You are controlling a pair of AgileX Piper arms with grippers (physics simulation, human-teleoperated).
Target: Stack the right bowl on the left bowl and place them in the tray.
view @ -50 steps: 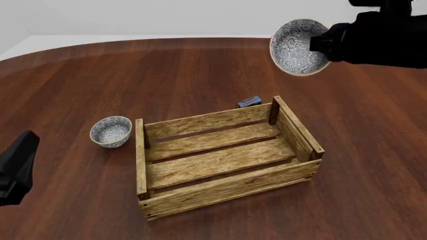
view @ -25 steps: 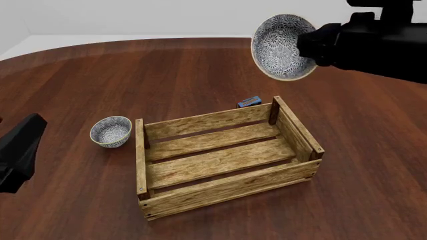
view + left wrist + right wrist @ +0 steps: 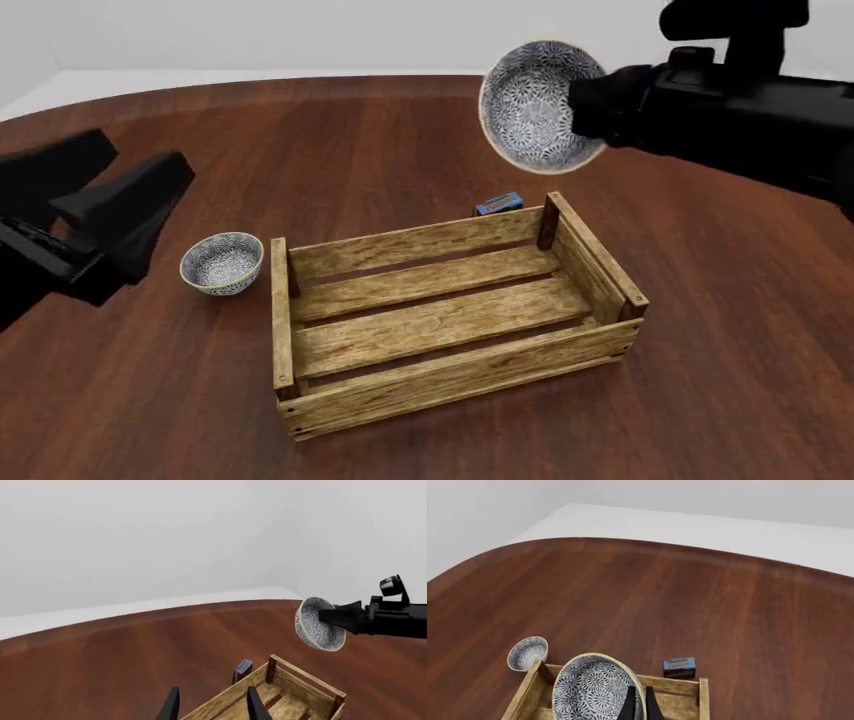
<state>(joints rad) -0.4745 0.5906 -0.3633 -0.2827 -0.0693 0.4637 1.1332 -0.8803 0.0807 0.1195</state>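
Note:
The right bowl (image 3: pixel 534 105), white with a blue-grey speckle, hangs tilted on its side high above the tray's far right corner. My right gripper (image 3: pixel 587 100) is shut on its rim; the thin fingers (image 3: pixel 629 705) clamp the rim in the right wrist view, where the right bowl (image 3: pixel 590 690) fills the foreground. The left bowl (image 3: pixel 222 262) stands upright on the table just left of the wooden tray (image 3: pixel 454 375). My left arm (image 3: pixel 114 215) hovers to the left of that bowl. The left gripper (image 3: pixel 212 707) is open with nothing between its fingers.
A tiny blue box (image 3: pixel 498 203) lies on the table just behind the tray's far wall, also visible as the blue box (image 3: pixel 679 667) in the right wrist view. Dark wooden table (image 3: pixel 400 140) stretches all around; its far edge curves at the back.
My right gripper has carried the tilted bowl leftward. The left arm has risen and swung in from the lower left toward the left bowl.

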